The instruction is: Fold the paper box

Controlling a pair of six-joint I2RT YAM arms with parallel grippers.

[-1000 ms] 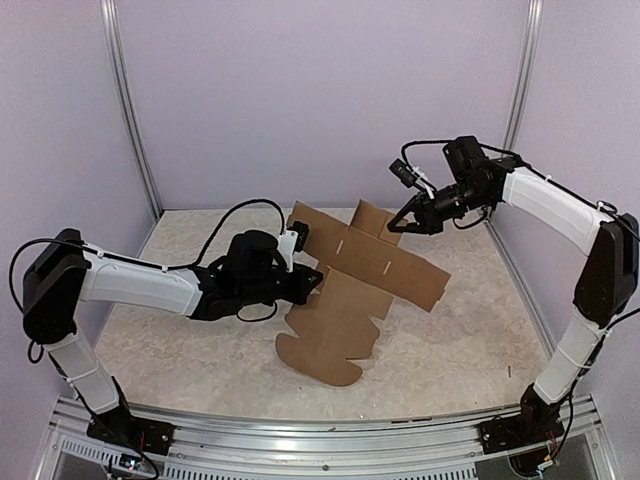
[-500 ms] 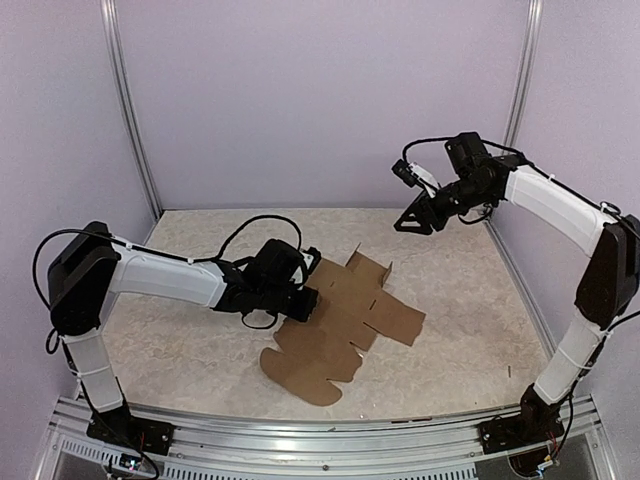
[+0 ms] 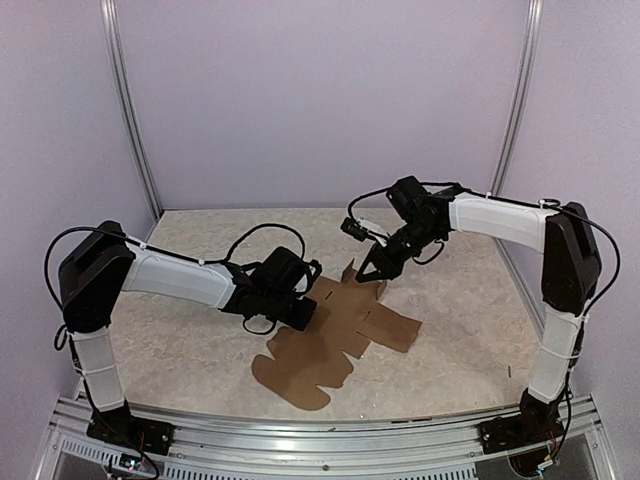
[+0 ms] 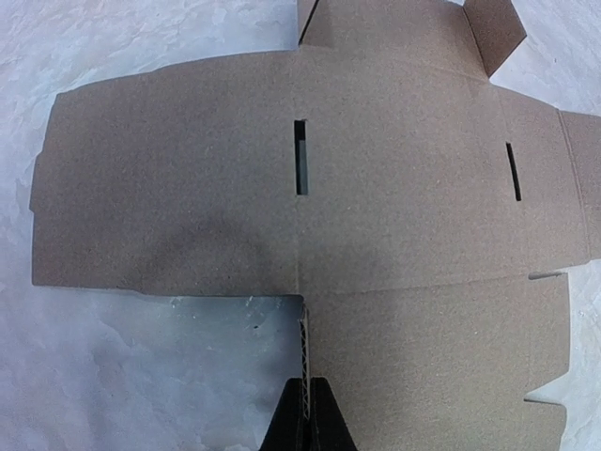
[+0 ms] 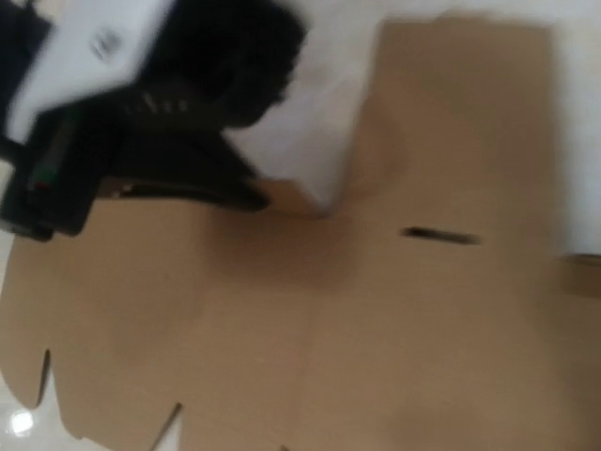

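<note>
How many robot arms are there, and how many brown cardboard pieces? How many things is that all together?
Robot arms: 2 (left arm, right arm)
Brown cardboard pieces: 1 (the paper box)
Total: 3

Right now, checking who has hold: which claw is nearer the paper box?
Left. The left claw is clamped on the left edge of the paper box; the right claw hangs over its far upturned flaps; contact unclear.
</note>
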